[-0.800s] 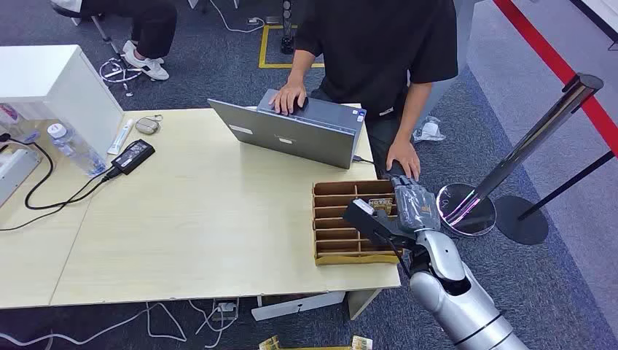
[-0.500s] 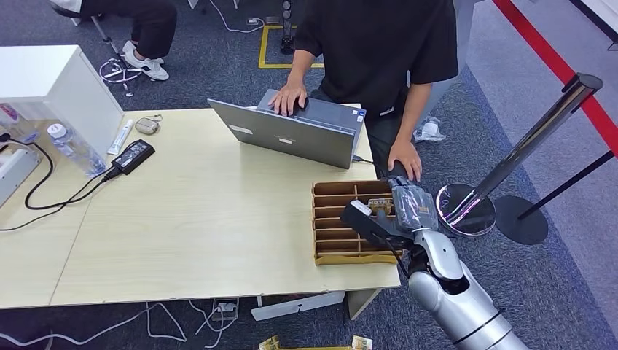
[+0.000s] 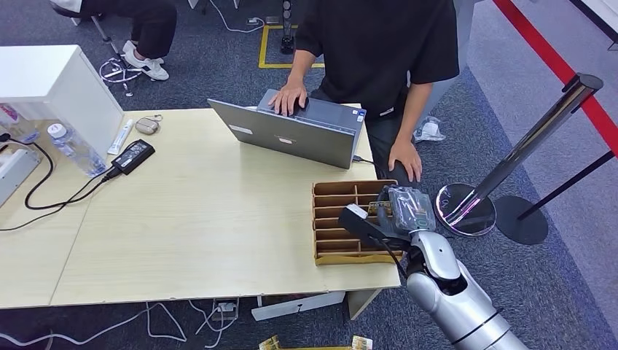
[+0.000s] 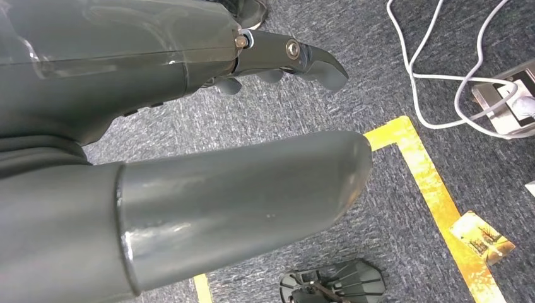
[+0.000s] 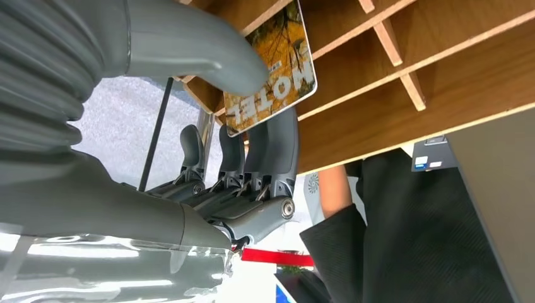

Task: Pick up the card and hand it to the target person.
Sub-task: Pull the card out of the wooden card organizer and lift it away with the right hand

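Right hand (image 5: 208,158) pinches card (image 5: 272,63), thumb on its printed face, fingers (image 5: 277,148) behind, just over the slotted wooden organizer (image 3: 335,219) at the counter's (image 3: 197,219) 4 o'clock corner. Likely lifting clear of the dividers. Left hand (image 4: 189,126) hangs released, holding nothing. Person (image 3: 379,51) stands at 12.

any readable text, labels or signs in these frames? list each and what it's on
"HOTEL" on the card that the right robot hand pinches at the wooden organizer; the lettering shows upside down and its first letter is partly cut off.
Small print beside it on the card: too small to read.
Stickers on the laptop: too small to read.
Label on the water bottle: blurred.
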